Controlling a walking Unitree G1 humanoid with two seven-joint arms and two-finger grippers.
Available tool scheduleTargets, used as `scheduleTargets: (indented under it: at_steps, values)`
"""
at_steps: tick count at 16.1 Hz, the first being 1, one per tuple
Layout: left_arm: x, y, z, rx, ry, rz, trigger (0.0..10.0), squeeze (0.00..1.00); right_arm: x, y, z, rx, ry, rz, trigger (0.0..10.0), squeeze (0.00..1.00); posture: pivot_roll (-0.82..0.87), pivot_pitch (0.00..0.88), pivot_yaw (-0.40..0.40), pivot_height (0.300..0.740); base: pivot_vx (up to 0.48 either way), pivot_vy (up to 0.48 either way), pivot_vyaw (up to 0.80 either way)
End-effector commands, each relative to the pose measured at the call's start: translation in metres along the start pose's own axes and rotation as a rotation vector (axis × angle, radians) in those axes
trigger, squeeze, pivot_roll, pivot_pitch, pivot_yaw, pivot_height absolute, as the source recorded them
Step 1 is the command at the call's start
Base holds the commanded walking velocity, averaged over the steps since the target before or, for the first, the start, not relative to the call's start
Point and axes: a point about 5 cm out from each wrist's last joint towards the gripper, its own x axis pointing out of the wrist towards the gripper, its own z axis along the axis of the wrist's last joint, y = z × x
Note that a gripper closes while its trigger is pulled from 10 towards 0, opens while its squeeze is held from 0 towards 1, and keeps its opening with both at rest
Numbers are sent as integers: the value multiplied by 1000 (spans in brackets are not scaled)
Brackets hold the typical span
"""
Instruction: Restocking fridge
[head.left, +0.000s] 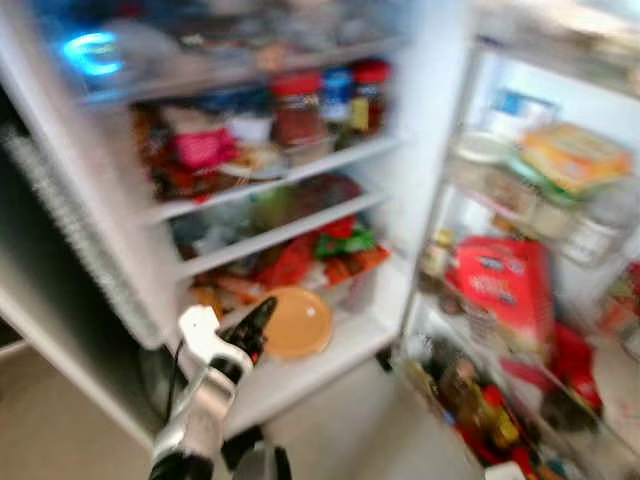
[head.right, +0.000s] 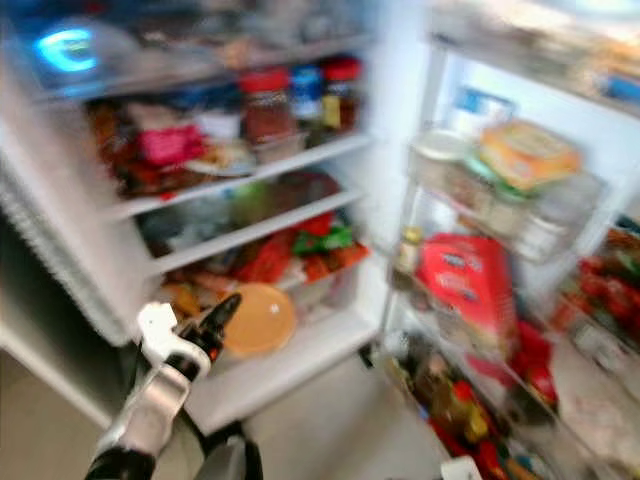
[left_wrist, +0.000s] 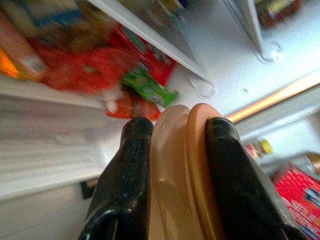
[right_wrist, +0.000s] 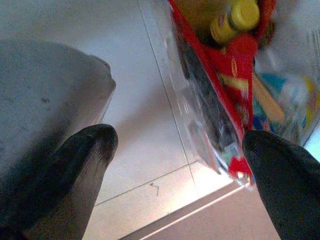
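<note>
The fridge stands open in front of me, blurred in both eye views. My left gripper (head.left: 258, 325) is shut on a round tan container with an orange lid (head.left: 297, 322), held on edge just above the white bottom shelf (head.left: 310, 370). In the left wrist view the two black fingers (left_wrist: 127, 170) clamp the container (left_wrist: 182, 165) on both flat sides. My right gripper (right_wrist: 177, 137) is open with nothing between its fingers; it hangs low over the floor beside the fridge door's lowest rack.
Red and green packets (head.left: 335, 250) crowd the shelf behind the container. Jars with red lids (head.left: 297, 105) stand higher up. The open door on the right holds a red carton (head.left: 505, 285), tubs and bottles (head.left: 480, 410). Beige floor (head.left: 370, 430) lies below.
</note>
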Motion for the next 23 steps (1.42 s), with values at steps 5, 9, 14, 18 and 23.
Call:
scheduleTargets:
  at_steps: [5, 9, 14, 18, 23]
  values:
    - [7, -12, 7, 0, -28, -57, 10000, 0, 1, 15, 8, 11, -34, 56, 10000, 0, -82, 0, 53, 631, 267, 0, 0]
    - [7, -14, 7, -4, -23, -73, 10000, 0, 1, 15, 9, 15, -39, 58, 10000, 0, -81, 0, 52, 631, 276, 0, 0]
    - [10, -20, 9, -14, -22, -104, 10000, 0, 1, 15, 10, 19, -44, 56, 10000, 0, -84, 0, 53, 631, 281, 0, 0]
    - [12, -22, 13, -37, -46, -106, 10000, 0, 1, 16, 10, 19, -41, 57, 10000, 0, -83, 0, 53, 631, 290, 0, 0]
    - [16, -17, 25, -75, -130, -45, 10000, 0, 1, 19, 9, 11, -34, 67, 10000, 0, -82, 0, 47, 631, 295, 0, 0]
